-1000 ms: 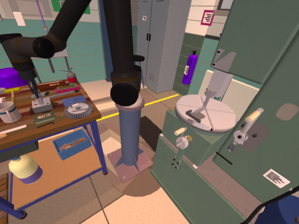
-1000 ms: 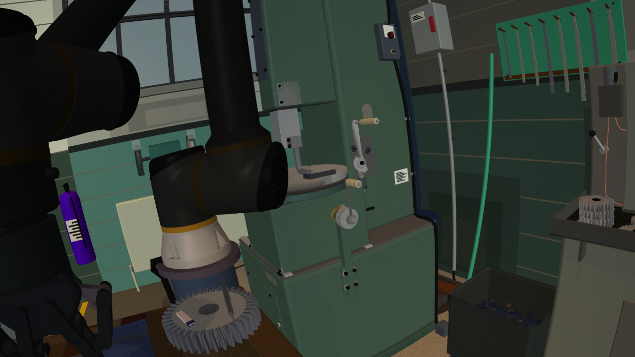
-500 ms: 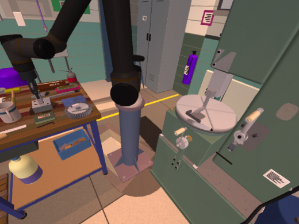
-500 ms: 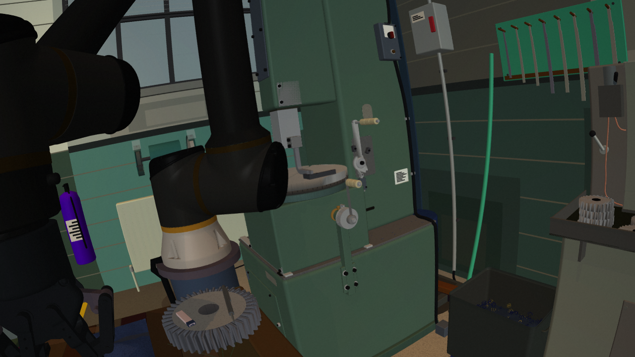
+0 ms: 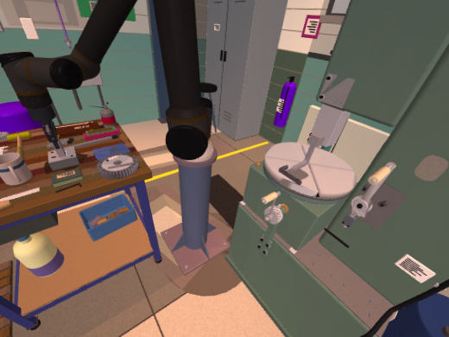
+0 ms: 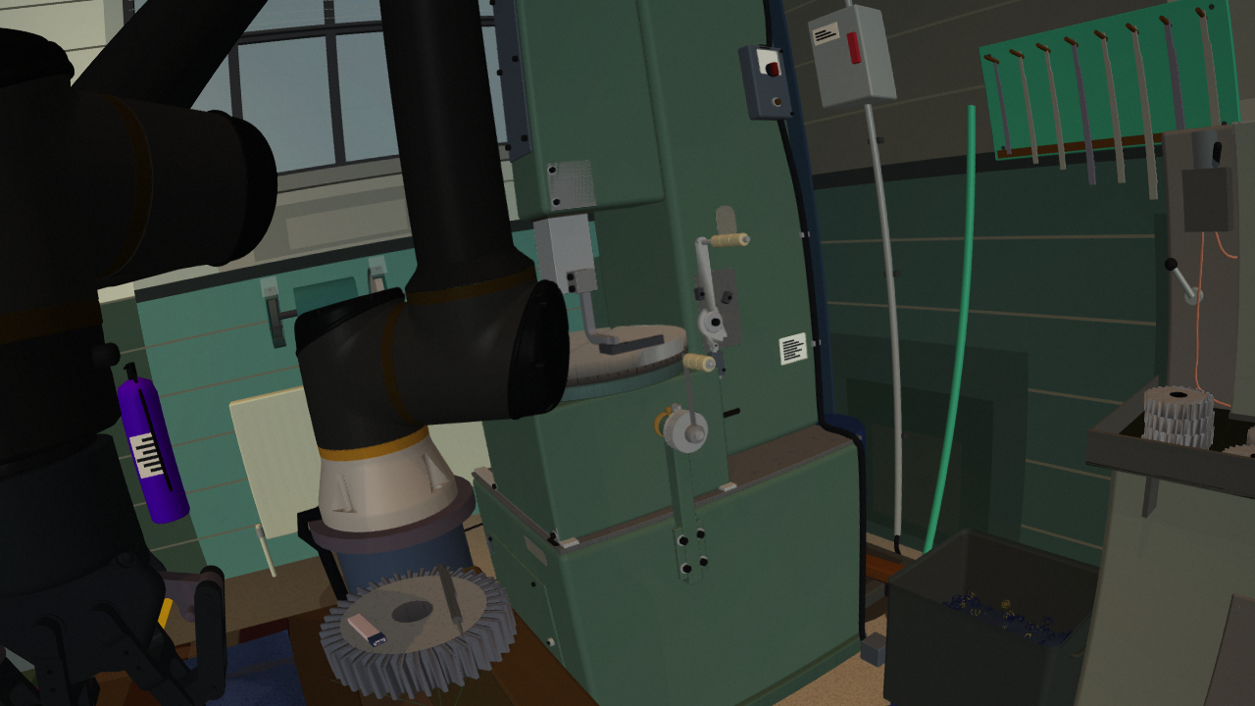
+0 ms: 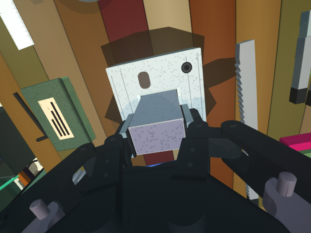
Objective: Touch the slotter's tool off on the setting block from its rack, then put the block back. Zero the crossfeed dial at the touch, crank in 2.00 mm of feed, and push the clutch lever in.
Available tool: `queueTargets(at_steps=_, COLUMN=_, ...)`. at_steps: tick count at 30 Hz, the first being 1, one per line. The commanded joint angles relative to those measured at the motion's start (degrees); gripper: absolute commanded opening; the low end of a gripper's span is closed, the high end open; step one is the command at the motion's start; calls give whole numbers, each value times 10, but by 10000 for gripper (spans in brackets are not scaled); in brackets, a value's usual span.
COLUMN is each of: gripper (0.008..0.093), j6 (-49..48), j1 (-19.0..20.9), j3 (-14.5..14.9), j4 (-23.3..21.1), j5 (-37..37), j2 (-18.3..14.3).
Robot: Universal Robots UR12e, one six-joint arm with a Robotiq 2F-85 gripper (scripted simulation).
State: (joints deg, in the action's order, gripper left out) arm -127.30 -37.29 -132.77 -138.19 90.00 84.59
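Note:
The grey setting block point(image 7: 157, 120) sits between my fingers, and I grip it over its pale speckled rack point(image 7: 160, 77) on the workbench. My gripper point(image 7: 157, 130) is closed on the block; from the side it hangs over the rack point(image 5: 62, 159) on the bench. Across the floor stands the green slotter, with its bent tool point(image 5: 302, 162) over the round table point(image 5: 310, 170). The crossfeed dial and crank point(image 5: 273, 211) sit on the slotter's front. The clutch lever point(image 5: 371, 185) with its cream knob is on the column.
The workbench point(image 5: 64, 173) carries a large gear cutter point(image 5: 116, 166), a green labelled box point(image 7: 56, 115), a saw blade point(image 7: 247, 85), a mug point(image 5: 13, 167) and an oil can. The arm's pedestal point(image 5: 194, 207) stands between the bench and the slotter.

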Motion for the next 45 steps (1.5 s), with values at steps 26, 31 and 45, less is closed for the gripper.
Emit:
queueTargets(at_steps=26, gripper=505, j6=0, j1=0, j3=0, j4=0, j5=0, j2=0)
queueTargets(at_steps=31, gripper=605, j6=0, j1=0, j3=0, j4=0, j5=0, j2=0)
queueTargets(at_steps=45, gripper=680, j6=0, j1=0, j3=0, j4=0, j5=0, j2=0)
